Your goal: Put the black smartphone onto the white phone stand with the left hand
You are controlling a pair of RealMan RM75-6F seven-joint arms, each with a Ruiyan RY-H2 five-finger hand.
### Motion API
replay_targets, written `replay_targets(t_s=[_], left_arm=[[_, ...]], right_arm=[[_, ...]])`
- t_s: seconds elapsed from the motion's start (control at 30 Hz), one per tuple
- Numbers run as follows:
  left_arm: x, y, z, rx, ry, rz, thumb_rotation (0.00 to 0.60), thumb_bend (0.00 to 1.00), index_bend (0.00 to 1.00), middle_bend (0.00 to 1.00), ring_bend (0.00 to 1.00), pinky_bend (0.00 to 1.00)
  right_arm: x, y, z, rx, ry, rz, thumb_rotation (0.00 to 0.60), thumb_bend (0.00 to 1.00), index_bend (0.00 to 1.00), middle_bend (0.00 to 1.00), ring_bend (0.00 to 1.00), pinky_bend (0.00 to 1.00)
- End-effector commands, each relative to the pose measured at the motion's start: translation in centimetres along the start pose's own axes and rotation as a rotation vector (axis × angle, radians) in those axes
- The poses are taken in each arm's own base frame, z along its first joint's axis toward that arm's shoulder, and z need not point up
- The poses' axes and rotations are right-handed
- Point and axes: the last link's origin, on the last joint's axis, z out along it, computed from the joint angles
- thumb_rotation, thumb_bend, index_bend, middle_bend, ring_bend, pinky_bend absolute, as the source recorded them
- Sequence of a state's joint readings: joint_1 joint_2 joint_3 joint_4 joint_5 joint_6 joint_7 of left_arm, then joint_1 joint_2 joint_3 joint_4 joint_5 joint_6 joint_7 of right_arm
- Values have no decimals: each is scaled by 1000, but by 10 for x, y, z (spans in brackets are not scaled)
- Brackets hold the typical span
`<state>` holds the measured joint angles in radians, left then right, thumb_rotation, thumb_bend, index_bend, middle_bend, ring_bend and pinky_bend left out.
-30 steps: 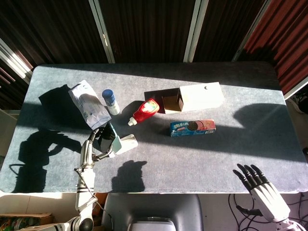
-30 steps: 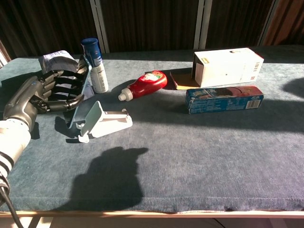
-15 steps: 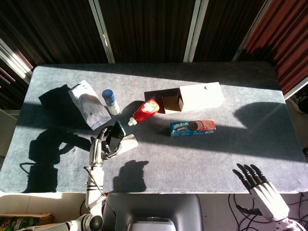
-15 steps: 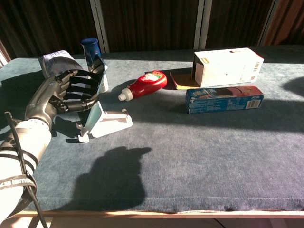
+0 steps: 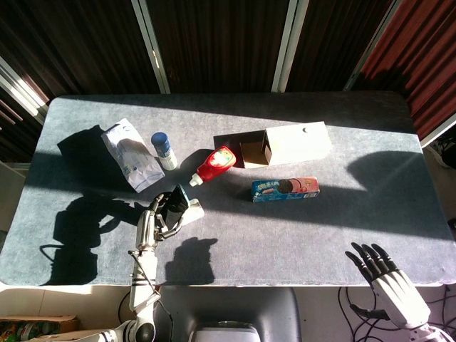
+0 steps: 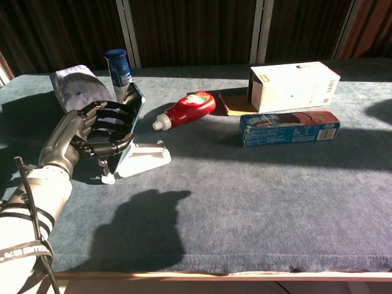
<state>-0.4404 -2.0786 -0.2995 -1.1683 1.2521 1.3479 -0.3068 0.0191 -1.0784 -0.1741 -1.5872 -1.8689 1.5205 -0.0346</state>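
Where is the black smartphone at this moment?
In the chest view, at the table's left, the left hand holds the black smartphone tilted over the white phone stand.

Grey felt-topped table, lit by strong sun with deep shadows. Far left: crinkled white pouch lying flat, with a blue-capped white bottle standing just right of it. Near left: white stand resting on the cloth. Toward the middle: red squeeze bottle on its side, white cap pointing near-left. Far right of centre: long white box lying down, open brown end facing left. Just nearer than the box: blue biscuit packet lying flat, apart from it.
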Motion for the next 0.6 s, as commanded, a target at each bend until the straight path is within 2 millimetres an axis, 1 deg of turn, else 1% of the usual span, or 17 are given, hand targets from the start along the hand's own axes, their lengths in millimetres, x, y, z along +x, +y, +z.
replay_targets(t_s=[0.03,0.2,0.6], left_arm=[[-3,-3,0,1,-2,-1,600,484,882,1000,688,241],[-4,-7,2,6,0,2,600,483,881,1000,688,241],[1,-18,4,-4,-1,28,600,483,881,1000,688,241]], right_arm=[[1,0,0,0,2,1,600,249,0,0,0,0],[1,1,-1,0,4,4,600,249,0,0,0,0],[2,1,-2,0,9,6,600,249,0,0,0,0]])
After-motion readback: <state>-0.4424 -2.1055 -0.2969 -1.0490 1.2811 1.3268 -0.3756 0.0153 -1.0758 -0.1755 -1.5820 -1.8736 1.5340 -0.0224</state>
